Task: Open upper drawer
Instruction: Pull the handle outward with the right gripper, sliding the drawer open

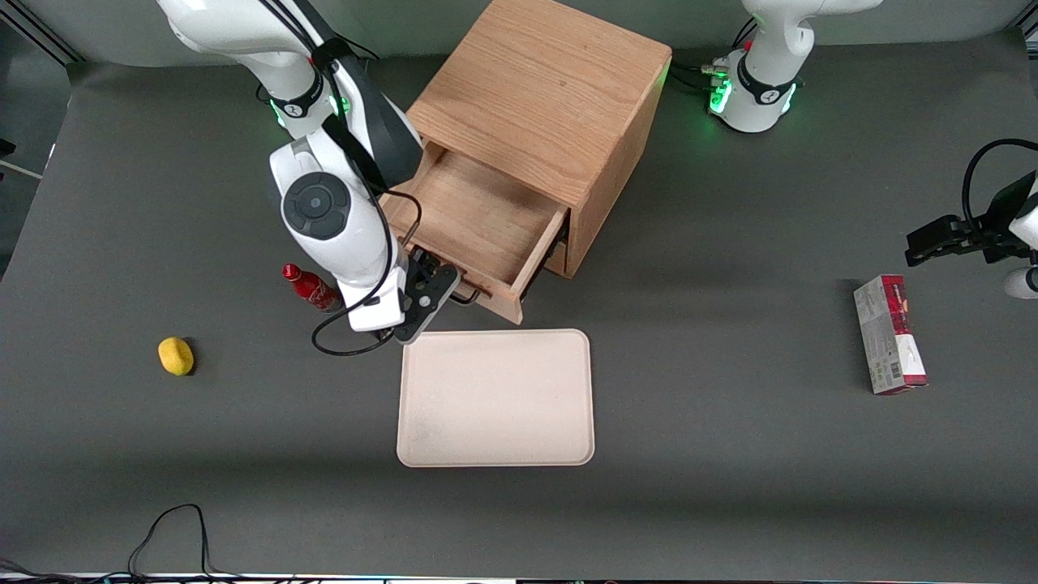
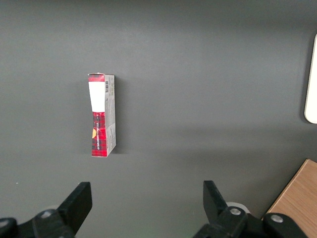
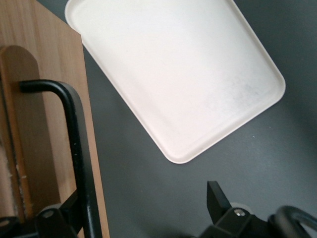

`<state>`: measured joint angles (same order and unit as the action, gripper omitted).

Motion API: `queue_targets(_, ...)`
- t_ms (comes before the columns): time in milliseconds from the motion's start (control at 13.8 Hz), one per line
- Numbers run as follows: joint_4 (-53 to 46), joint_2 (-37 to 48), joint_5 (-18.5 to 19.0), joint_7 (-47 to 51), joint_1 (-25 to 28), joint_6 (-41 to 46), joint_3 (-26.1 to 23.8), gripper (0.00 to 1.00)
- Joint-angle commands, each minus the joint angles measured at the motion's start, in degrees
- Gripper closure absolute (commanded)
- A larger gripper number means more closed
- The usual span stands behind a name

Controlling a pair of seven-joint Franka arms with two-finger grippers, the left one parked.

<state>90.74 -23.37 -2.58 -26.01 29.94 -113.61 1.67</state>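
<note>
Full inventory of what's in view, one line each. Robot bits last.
cabinet: 1, light oak, mid-table
upper drawer: 1, oak, pulled out, nothing seen inside
handle: 1, black bar, on drawer front
tray: 1, cream, in front of the drawer, nearer the front camera
bottle: 1, red, beside working arm
yellow object: 1, toward working arm's end
carton: 1, red-white, toward parked arm's end
gripper: 2, black, open, one at the handle

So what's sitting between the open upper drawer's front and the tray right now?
Only the gripper, at the upper drawer handle; otherwise bare table up to the tray, as the front view shows.
</note>
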Motion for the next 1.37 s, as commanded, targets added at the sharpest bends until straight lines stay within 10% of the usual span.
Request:
queue_targets(0,-4.08,-2.55,0.65,-2.11,-1.37,1.9,-0.09,0.0)
queue_targets(1300,-20.41,-5.2,0.48,-4.31,-4.98,15.34,-0.09,0.0)
